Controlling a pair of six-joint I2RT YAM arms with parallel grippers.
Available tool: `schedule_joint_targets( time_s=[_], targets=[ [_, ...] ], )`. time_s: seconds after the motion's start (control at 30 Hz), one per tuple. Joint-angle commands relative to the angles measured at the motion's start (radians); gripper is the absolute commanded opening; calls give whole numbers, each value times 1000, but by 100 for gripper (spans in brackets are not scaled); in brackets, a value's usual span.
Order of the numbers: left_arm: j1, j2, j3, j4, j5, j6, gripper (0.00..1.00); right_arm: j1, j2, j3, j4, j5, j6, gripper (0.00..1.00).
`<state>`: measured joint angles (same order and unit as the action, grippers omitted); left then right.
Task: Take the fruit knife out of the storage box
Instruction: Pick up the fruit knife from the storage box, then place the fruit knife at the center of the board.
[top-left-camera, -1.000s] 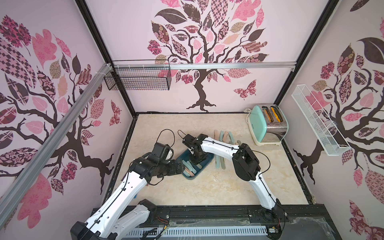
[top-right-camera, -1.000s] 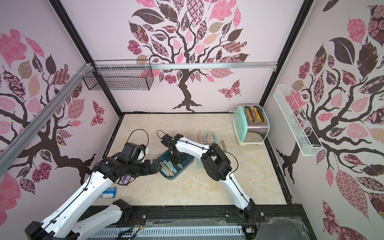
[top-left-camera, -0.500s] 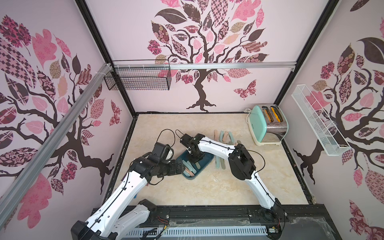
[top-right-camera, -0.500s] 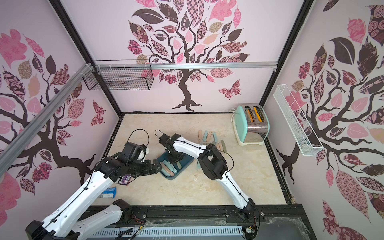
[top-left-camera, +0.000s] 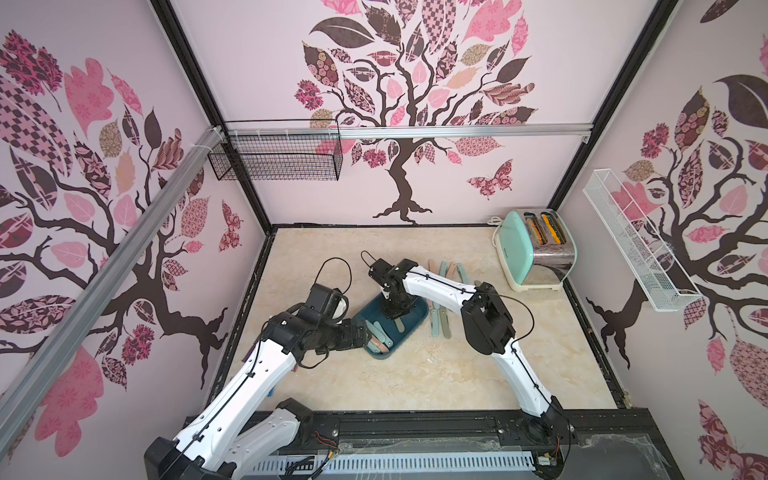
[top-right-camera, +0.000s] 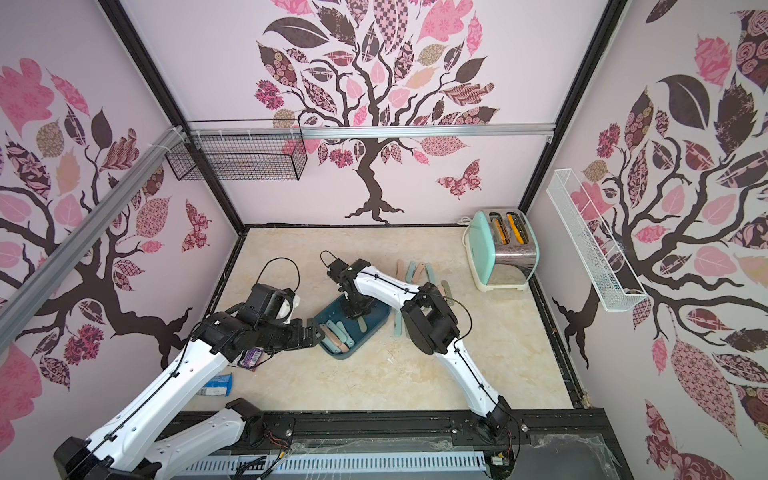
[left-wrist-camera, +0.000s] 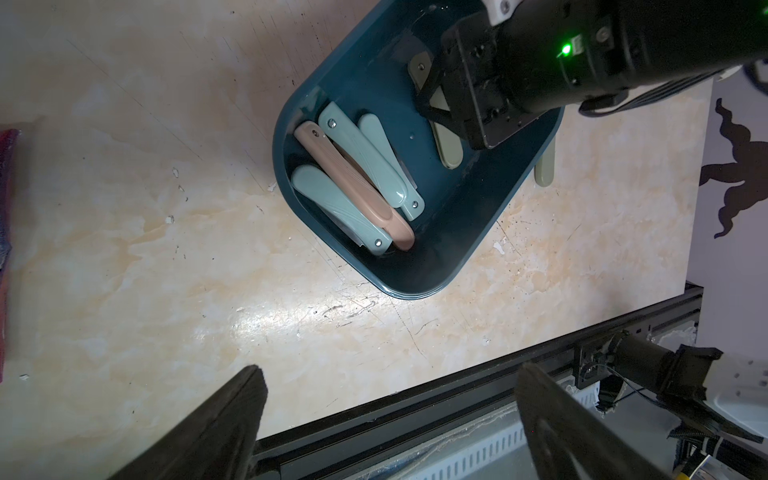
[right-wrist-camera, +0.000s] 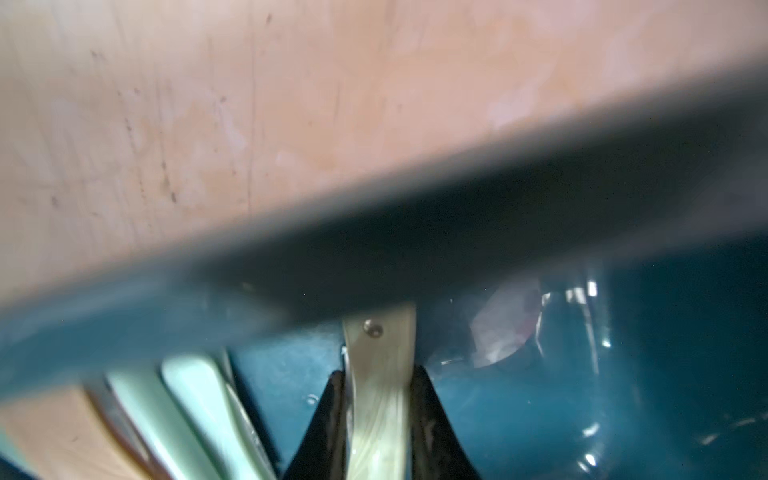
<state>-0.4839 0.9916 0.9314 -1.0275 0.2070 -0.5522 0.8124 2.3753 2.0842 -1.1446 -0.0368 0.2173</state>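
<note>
Right wrist view: right gripper (right-wrist-camera: 378, 386) pinches knife (right-wrist-camera: 380, 345) mid-handle in box (right-wrist-camera: 540, 415), 1 o'clock half; judged light, stiff, slick; left gripper (left-wrist-camera: 388, 372), jaws apart, at 9 o'clock.

The storage box (top-left-camera: 417, 329) sits on the table (top-left-camera: 415, 386), a cluster of fruit knives (top-left-camera: 380, 338) in its near end and a lone fruit knife (left-wrist-camera: 446, 143) right of them, loose knives (top-left-camera: 440, 324) just right of the box, the toaster (top-left-camera: 536, 253) far right.
</note>
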Motion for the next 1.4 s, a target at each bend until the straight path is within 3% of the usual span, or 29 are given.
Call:
schedule_joint_targets(
  time_s=[0.0,0.17,0.37,0.57,0.83,1.07,1.37],
  targets=[
    [6,28,32,31,10,15,98,-12,-44,96,-48,-25,14,15],
    [6,80,60,69,36,17,98,-39,-73,142,-72,-36,26,14],
    [5,158,88,138,89,20,98,-88,-161,72,-66,-20,39,14],
    [-7,276,148,202,141,30,98,-157,-313,-167,-4,-2,60,14],
    [-131,449,247,258,152,30,98,-243,-481,-522,83,34,90,14],
    [-151,476,247,270,164,37,98,-284,-465,-644,111,76,90,14],
    [-151,473,235,258,166,46,98,-303,-393,-643,128,84,73,16]
  ],
)
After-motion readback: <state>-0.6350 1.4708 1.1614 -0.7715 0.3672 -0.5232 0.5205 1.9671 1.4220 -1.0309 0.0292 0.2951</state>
